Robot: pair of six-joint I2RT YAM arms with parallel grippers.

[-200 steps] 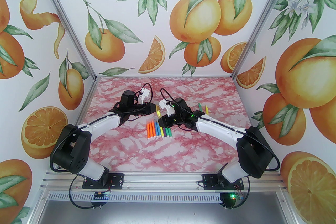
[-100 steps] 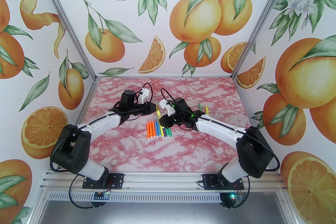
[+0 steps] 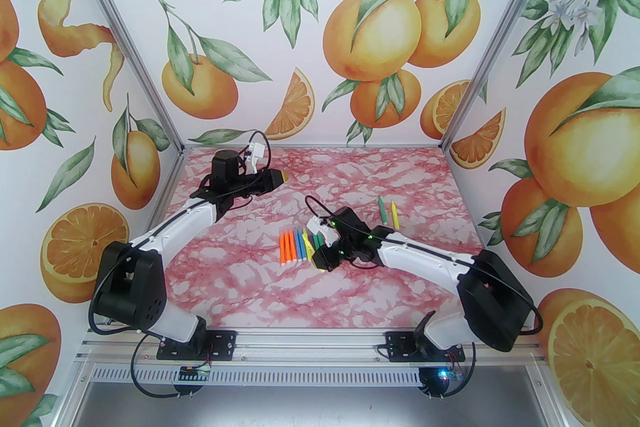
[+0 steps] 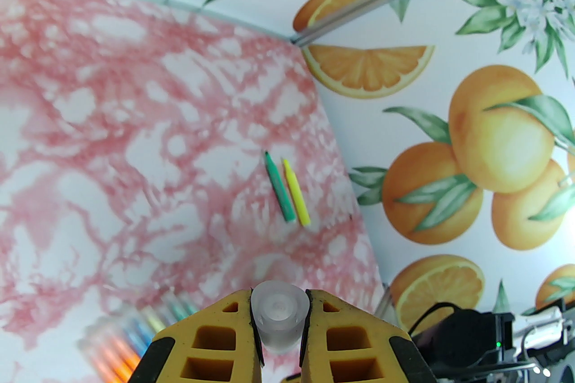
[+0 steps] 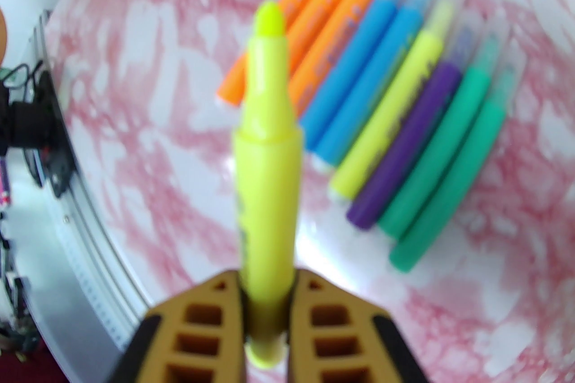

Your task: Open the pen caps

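pinching a clear cap (image 4: 279, 320), left tool (image 3: 280, 175) hangs high; low right tool (image 5: 268, 278) clamps yellow pen (image 5: 267, 147).

Twelve markers (image 3: 300, 246): three orange (image 5: 323, 17); two blue (image 5: 359, 71); three yellow (image 5: 267, 138); one purple (image 5: 404, 143); three green (image 5: 440, 165); one detached clear cap (image 4: 279, 318).

Arms apart over a pink marble table (image 3: 250, 285).
The left gripper (image 3: 281, 176) hangs near the far left corner; the right gripper (image 3: 315, 261) sits just beside a row of markers (image 3: 295, 246), with a loose pair (image 3: 383, 210) further right.
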